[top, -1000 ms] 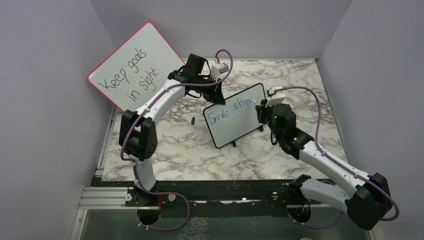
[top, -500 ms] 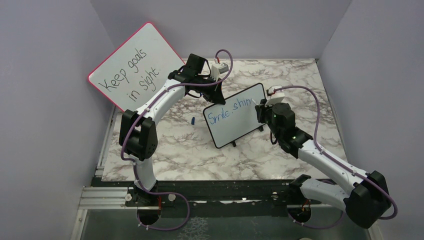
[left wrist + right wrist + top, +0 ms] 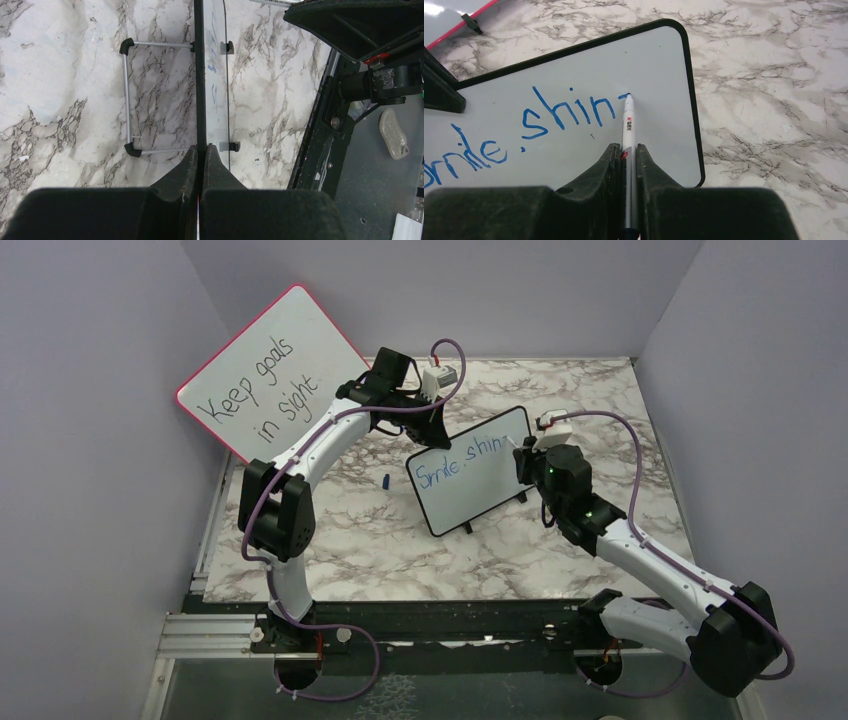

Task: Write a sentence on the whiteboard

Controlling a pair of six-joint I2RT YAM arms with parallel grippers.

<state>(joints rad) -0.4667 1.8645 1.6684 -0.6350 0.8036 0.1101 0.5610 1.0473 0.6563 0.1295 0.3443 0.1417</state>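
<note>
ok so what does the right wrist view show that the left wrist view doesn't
Only the right wrist view: the blue sentence readable as "Smile. shin", and the right gripper shut on the marker, its tip on the whiteboard. Only the left wrist view: the wire stand behind the board. Both: that whiteboard, the left gripper clamped on its edge, and the marble table.

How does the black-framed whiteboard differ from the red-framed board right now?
Frame: the whiteboard has a thin black frame, the red-framed board a red one.
Writing: the whiteboard bears unfinished blue text, the red-framed board black text.
Pose: the whiteboard stands on the table, clamped by the left gripper, the right gripper's marker touching it; the red-framed board leans at the back left, no gripper on it.
Both are white with rounded corners.
</note>
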